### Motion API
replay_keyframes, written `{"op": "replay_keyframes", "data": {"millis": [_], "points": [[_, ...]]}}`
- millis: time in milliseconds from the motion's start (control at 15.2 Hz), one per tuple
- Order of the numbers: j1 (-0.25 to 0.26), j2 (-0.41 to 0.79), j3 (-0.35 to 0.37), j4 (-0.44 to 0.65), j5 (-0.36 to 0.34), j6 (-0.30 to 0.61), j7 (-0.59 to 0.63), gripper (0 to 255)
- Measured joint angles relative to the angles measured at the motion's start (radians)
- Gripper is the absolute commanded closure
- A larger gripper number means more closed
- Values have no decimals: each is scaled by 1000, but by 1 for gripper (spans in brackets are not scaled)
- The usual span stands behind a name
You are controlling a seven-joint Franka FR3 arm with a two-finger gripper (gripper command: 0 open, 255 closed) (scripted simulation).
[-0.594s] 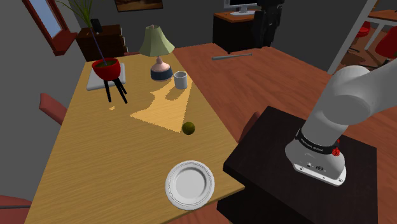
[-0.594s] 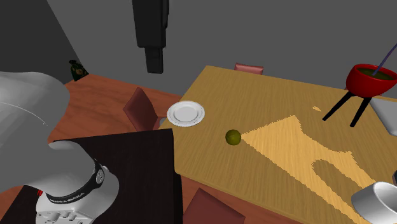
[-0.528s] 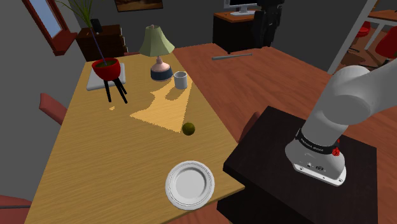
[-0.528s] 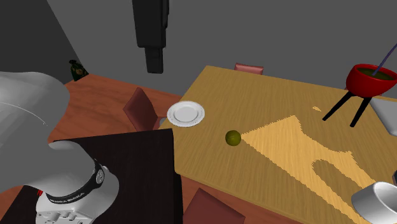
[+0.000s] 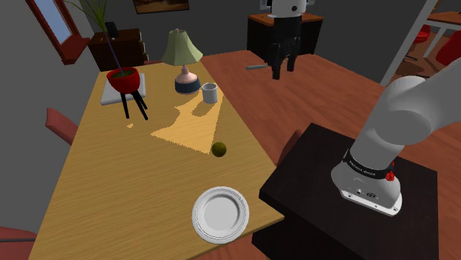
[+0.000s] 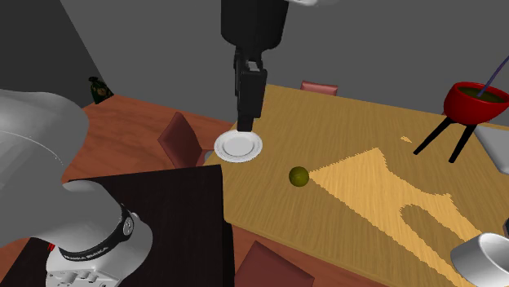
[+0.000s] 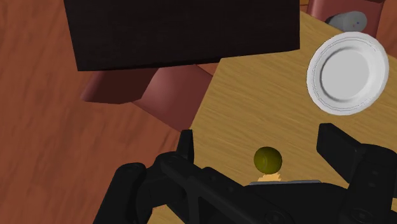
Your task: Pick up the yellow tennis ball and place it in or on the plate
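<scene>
I see my gripper has come into the shoulder view's upper middle. The dull yellow-green tennis ball lies on the table, centre frame, above the plate.

Second exterior view: the gripper overlaps the plate's upper edge, and the ball sits lower right of it.

Wrist view: the gripper is spread wide and empty, with the ball showing between its fingers, untouched.

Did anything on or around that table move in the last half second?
Only the arm moved. The gripper has swung down and toward the shoulder view's left, closer to the table, with its fingers open and empty. The dark yellow-green ball and the white plate lie where they were, apart from each other.
</scene>
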Motion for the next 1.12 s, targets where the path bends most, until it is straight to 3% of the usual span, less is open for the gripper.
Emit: {"op": "replay_keyframes", "data": {"millis": [660, 1122], "points": [[19, 304, 31, -27, 58, 325, 0, 0], [37, 569, 54, 44, 94, 516, -1, 0]]}}
